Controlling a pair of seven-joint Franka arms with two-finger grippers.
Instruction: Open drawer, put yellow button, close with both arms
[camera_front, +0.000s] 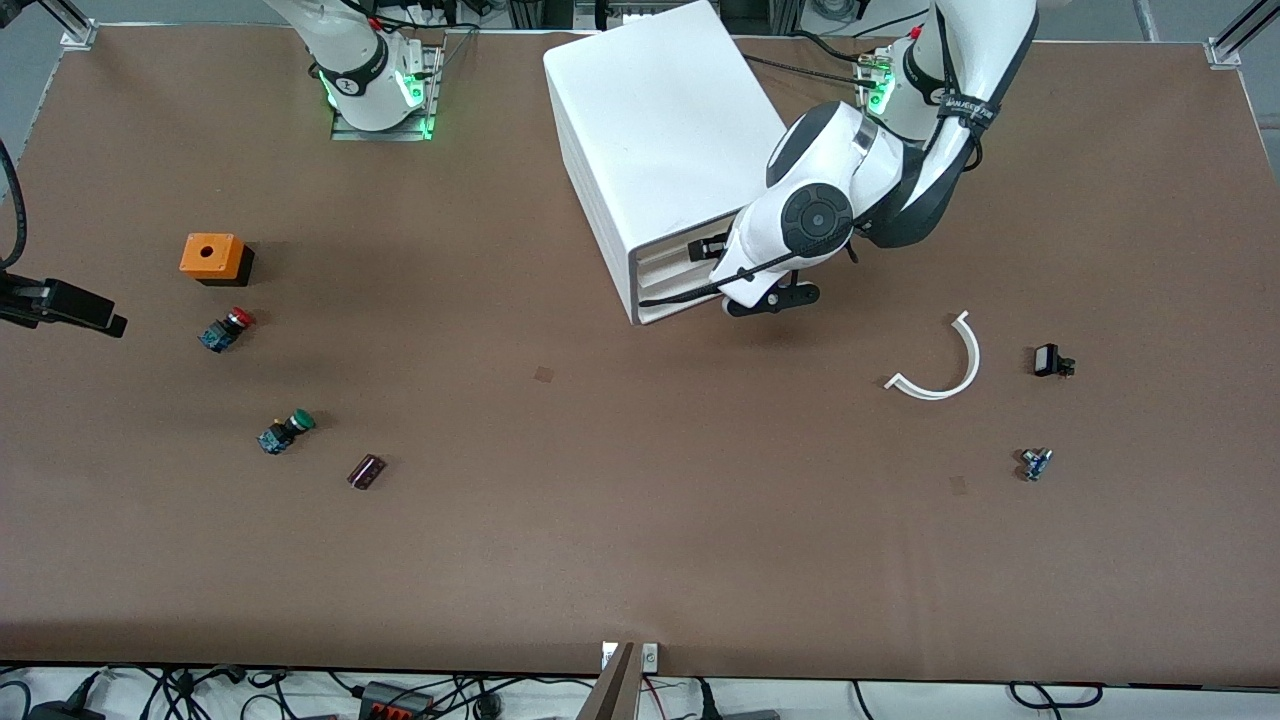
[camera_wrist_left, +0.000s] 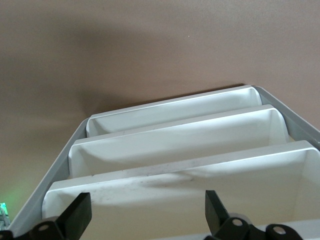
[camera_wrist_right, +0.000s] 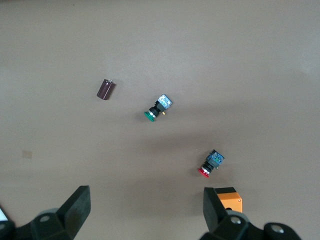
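Cabinet (camera_front: 660, 150): four trays. Left gripper (camera_wrist_left: 145, 215) spread wide at its front, by the drawer (camera_wrist_left: 180, 187). Right gripper (camera_wrist_right: 145, 212) spread wide, waiting above two buttons: red-capped button (camera_wrist_right: 211, 164), green-capped button (camera_wrist_right: 158, 108).

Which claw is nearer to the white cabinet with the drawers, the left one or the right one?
Left. The left claw is open right at the front of the cabinet, at its drawers. The right claw is open over the table's right-arm end, above the red button.
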